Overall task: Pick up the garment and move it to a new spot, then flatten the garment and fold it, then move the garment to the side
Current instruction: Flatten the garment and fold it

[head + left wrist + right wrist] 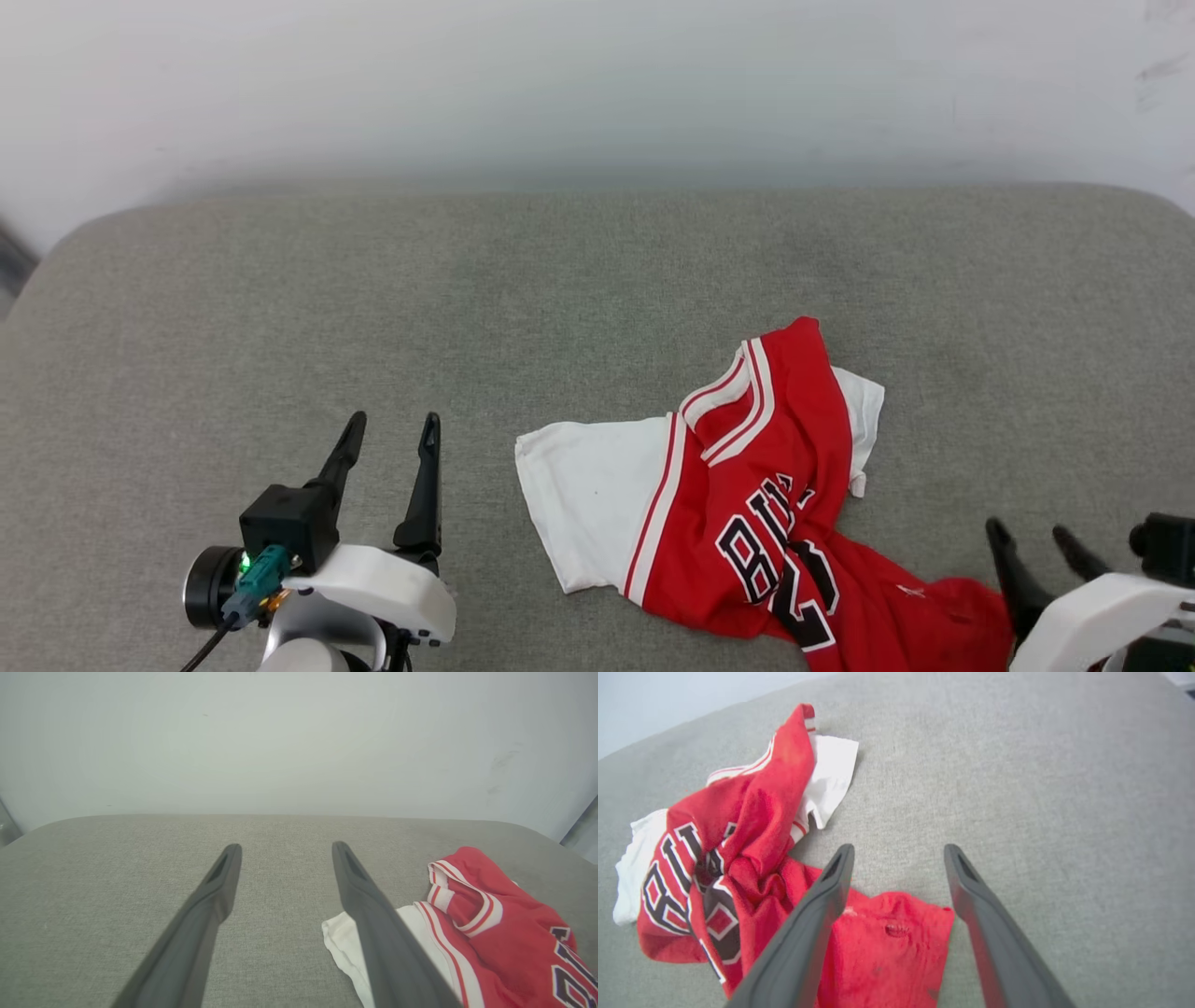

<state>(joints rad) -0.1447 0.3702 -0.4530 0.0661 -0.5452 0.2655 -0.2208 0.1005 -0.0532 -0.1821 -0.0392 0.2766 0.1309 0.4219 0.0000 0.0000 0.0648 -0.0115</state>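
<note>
Nearest the viewer, the left gripper (392, 425) hovers over the near left part of a grey cushion (560, 280), its two long dark fingers spread apart and holding nothing. At the cushion's near right edge the right gripper (1031, 532) also has its fingers apart and empty. In its own wrist view they stand either side of a red hem corner, and whether they touch the cloth cannot be told. The garment (775, 485), a red jersey shirt with white sleeves and striped trim, lies crumpled on the cushion's near right part. One white sleeve is spread toward the cushion's middle, the collar is bunched toward the far side, and the black lettering is twisted into folds. It looks light, soft and limp, so it will likely sag and drag rather than keep any shape when lifted. The flat hem corner and the spread white sleeve seem the cleanest places to pinch, as the creased middle risks catching several layers at once.
</note>
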